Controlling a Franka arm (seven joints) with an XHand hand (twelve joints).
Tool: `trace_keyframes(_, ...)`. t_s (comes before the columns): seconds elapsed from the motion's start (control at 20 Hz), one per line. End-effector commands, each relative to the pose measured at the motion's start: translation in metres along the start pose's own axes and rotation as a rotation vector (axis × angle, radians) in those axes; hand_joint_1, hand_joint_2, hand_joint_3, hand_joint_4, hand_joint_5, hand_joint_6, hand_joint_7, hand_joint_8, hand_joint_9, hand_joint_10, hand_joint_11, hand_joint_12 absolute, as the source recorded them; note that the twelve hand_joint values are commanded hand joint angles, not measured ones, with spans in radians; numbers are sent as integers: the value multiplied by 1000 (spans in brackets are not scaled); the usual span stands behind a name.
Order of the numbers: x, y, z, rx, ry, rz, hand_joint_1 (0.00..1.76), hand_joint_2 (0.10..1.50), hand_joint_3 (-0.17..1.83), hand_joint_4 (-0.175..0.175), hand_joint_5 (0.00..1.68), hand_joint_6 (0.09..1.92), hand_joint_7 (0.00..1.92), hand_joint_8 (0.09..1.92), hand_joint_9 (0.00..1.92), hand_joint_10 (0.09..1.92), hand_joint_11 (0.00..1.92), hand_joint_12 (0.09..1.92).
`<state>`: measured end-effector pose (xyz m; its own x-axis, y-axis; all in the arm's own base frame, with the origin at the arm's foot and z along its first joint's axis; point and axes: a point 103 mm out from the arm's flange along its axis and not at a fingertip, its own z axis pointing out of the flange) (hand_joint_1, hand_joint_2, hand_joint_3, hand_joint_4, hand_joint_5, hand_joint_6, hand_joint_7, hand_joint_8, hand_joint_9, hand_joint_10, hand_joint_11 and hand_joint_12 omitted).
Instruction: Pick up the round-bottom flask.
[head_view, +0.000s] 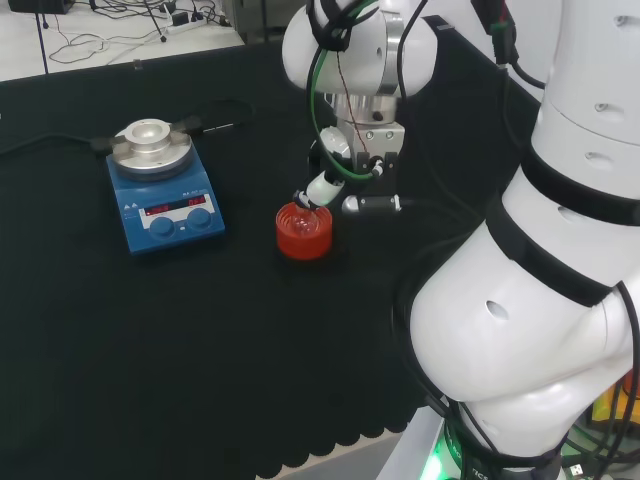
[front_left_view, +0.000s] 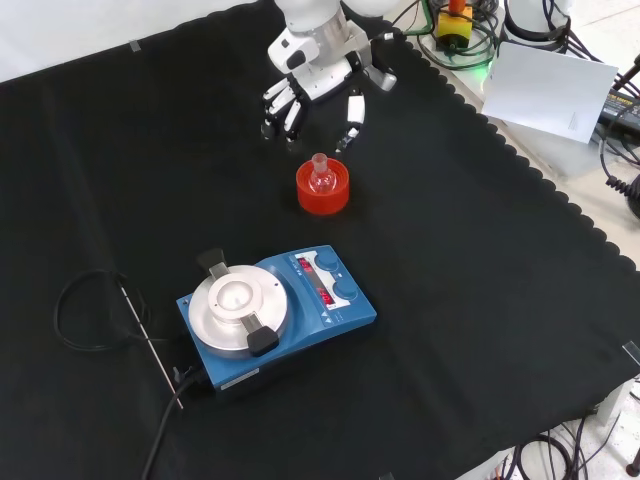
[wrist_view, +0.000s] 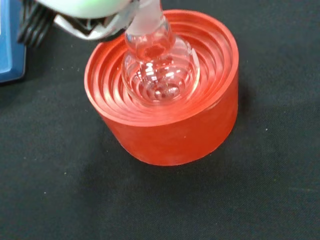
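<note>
The clear round-bottom flask (front_left_view: 321, 176) sits upright in a red ribbed stand (front_left_view: 323, 195) near the middle of the cloth. The hand (front_left_view: 315, 78) hangs just beyond it in the front view, open, fingers (front_left_view: 283, 110) and thumb (front_left_view: 353, 112) pointing down and spread apart. In the head view the hand (head_view: 345, 165) is just right of the stand (head_view: 303, 232), one fingertip close to the flask's neck (head_view: 305, 203); I cannot tell whether they touch. The wrist view looks down on the flask (wrist_view: 160, 70) in its stand (wrist_view: 170, 135), with a blurred part of the hand (wrist_view: 90, 12) beside the neck.
A blue hotplate stirrer (front_left_view: 275, 315) with a round metal top stands nearer the front in the front view, left of the stand in the head view (head_view: 160, 190). Its cable (front_left_view: 95, 310) lies looped on the cloth. The cloth's scalloped edge (front_left_view: 520, 160) runs at the right.
</note>
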<state>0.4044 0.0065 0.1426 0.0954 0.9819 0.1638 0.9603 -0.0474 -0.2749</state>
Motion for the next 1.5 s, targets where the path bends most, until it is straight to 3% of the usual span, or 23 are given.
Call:
trace_keyframes(0.05, 2, 4, 14, -37, -3, -15, 890, 579, 656, -36, 603, 704, 58, 666, 265, 727, 0, 1427)
trace_keyframes(0.6, 3, 9, 25, -44, -4, -29, 899, 574, 650, -38, 528, 726, 45, 661, 264, 730, 0, 1420)
trace_keyframes(1.5, 4, 19, 32, -50, 0, -41, 929, 584, 648, -33, 743, 798, 102, 673, 327, 727, 4, 1450)
